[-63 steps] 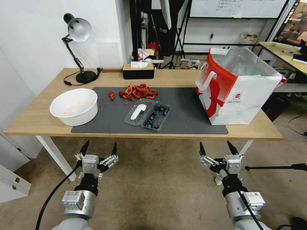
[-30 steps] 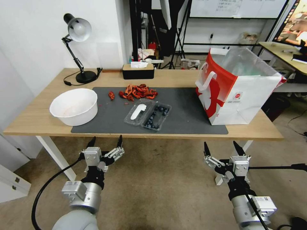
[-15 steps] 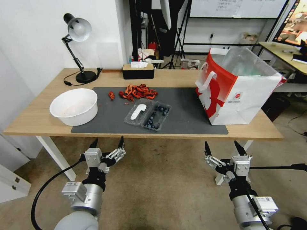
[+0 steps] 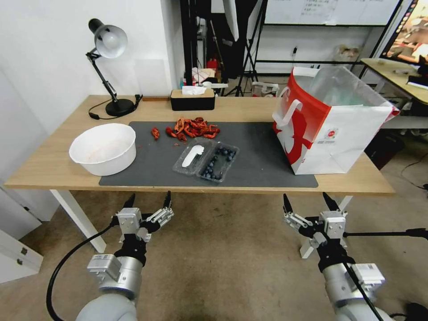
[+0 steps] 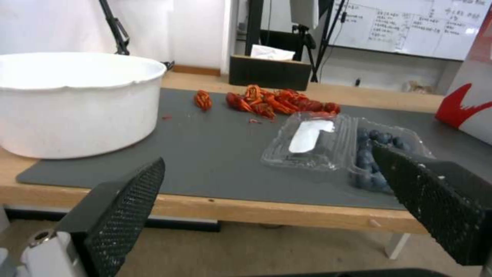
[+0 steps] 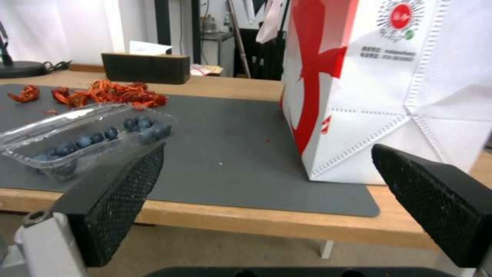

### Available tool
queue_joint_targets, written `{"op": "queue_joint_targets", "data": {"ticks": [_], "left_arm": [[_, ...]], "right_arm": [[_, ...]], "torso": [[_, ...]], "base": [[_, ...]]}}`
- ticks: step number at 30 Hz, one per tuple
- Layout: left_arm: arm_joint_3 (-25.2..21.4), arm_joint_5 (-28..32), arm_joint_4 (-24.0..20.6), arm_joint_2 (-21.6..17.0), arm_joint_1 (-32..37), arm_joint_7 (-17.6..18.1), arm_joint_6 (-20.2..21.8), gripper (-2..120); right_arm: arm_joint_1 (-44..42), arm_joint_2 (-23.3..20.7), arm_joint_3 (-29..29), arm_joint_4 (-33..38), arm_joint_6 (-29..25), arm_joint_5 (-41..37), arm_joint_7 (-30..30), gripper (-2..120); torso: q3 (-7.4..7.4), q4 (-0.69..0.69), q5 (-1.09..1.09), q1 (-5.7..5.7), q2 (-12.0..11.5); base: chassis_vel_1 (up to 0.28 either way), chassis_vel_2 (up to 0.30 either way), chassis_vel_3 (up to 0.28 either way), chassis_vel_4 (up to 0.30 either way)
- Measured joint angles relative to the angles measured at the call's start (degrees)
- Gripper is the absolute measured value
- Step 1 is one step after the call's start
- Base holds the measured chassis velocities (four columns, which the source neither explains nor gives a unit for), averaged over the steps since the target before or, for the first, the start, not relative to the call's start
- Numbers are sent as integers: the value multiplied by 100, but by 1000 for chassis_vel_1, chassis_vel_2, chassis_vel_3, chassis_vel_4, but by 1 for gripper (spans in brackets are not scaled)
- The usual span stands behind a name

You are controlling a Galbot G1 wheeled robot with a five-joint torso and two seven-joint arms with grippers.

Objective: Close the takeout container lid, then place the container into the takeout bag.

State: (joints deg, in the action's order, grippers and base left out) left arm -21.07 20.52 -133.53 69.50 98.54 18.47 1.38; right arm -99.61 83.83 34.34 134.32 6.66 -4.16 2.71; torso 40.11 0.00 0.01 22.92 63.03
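Note:
The container point(image 4: 218, 162) point(image 5: 384, 152) point(image 6: 87, 140), a small clear clamshell with dark blueberries, lies open on the grey mat. Its takeout container lid point(image 4: 192, 157) point(image 5: 307, 140), with a white sticker, lies flat beside it on the bowl's side. The takeout bag point(image 4: 332, 122) point(image 6: 389, 88), white with a red face, stands upright and open at the mat's right end. My left gripper point(image 4: 148, 201) point(image 5: 266, 184) hangs open below the table's front edge, left of the container. Open as well, my right gripper point(image 4: 307, 201) point(image 6: 266, 181) hangs below the edge, under the bag.
A big white bowl point(image 4: 103, 148) point(image 5: 72, 102) stands at the mat's left end. Red crayfish shells point(image 4: 191, 127) lie behind the container. A black tissue box point(image 4: 192, 99) and a desk lamp point(image 4: 107, 67) stand at the table's back. The table's front edge point(image 4: 200, 189) runs just ahead of both grippers.
Both grippers have risen toward the table's front edge and shifted slightly right, and the left has nearly settled while the right is still moving. Nothing on the table has moved.

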Motion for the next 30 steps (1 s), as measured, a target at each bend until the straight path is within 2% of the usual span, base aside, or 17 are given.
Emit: {"op": "queue_joint_targets", "data": {"ticks": [9, 16, 18, 24, 30], "left_arm": [[-16, -74, 125, 64, -18, -13, -80, 100], [-56, -183, 151, 149, 8, -13, -129, 100], [-82, -234, 161, 183, 46, -14, -164, 100], [-105, -329, 182, 240, 109, -12, -231, 100], [-100, -354, 196, 254, 115, -5, -245, 100]], "right_arm": [[888, -527, -253, -330, 507, -504, -268, 100], [1677, -887, -910, -735, 957, -611, -722, 100], [1942, -982, -1267, -843, 1192, -625, -963, 100], [2276, -1017, -2058, -1020, 1525, -368, -1206, 100], [2432, -952, -2443, -1188, 1680, 44, -1194, 100]], "torso": [[0, 1, -1, 0, 0], [1, 1, -1, 0, 0], [0, 1, -1, 0, 0], [0, 0, -2, 0, 0], [0, -1, -2, 0, 0]], "base": [[0, 0, 0, 0], [0, 0, 0, 0], [0, 0, 0, 0], [0, 0, 0, 0], [0, 0, 0, 0]]}}
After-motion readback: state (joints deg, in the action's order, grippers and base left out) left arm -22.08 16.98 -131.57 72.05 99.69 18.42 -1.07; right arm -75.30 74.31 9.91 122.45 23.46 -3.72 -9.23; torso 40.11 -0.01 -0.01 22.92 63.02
